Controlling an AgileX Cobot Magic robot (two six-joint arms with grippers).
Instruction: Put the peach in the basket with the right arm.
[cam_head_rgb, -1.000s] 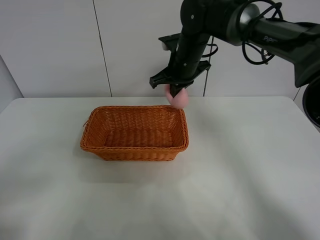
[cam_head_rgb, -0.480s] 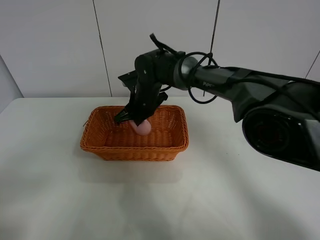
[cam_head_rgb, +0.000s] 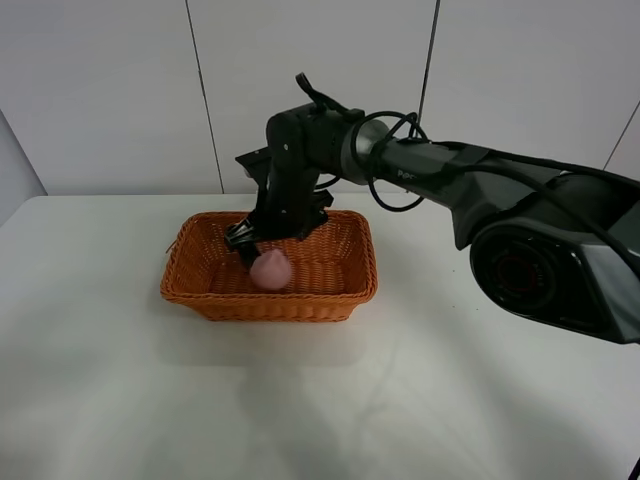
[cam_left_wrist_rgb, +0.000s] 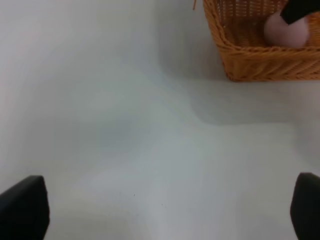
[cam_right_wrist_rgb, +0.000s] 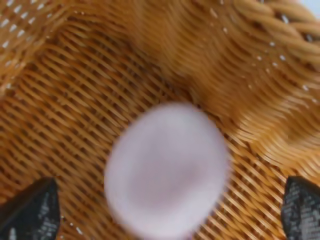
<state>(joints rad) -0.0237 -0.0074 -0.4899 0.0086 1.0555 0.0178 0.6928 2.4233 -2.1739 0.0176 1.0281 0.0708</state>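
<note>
The orange-brown wicker basket (cam_head_rgb: 285, 300) stands on the white table, left of the middle. The small pink peach (cam_head_rgb: 270, 270) is inside it, low against the woven floor. My right gripper (cam_head_rgb: 258, 246) hangs just above the peach, reaching in over the basket's far rim. In the right wrist view the peach (cam_right_wrist_rgb: 167, 167) looks blurred between the wide-apart fingertips (cam_right_wrist_rgb: 30, 210) of the right gripper (cam_right_wrist_rgb: 166, 210), which is open and does not touch it. The left wrist view shows the basket (cam_left_wrist_rgb: 260, 67) and peach (cam_left_wrist_rgb: 286, 31) far from my open left gripper (cam_left_wrist_rgb: 165, 207).
The white table (cam_head_rgb: 450, 360) stretches around the basket on all sides. A white panelled wall (cam_head_rgb: 110, 90) rises behind it. The right arm's black links and cables (cam_head_rgb: 450, 170) stretch from the right edge over the table's back half.
The right arm carried the peach from behind the basket's far right corner to over its inside. The gripper has since opened, and the peach has dropped lower into the basket.
</note>
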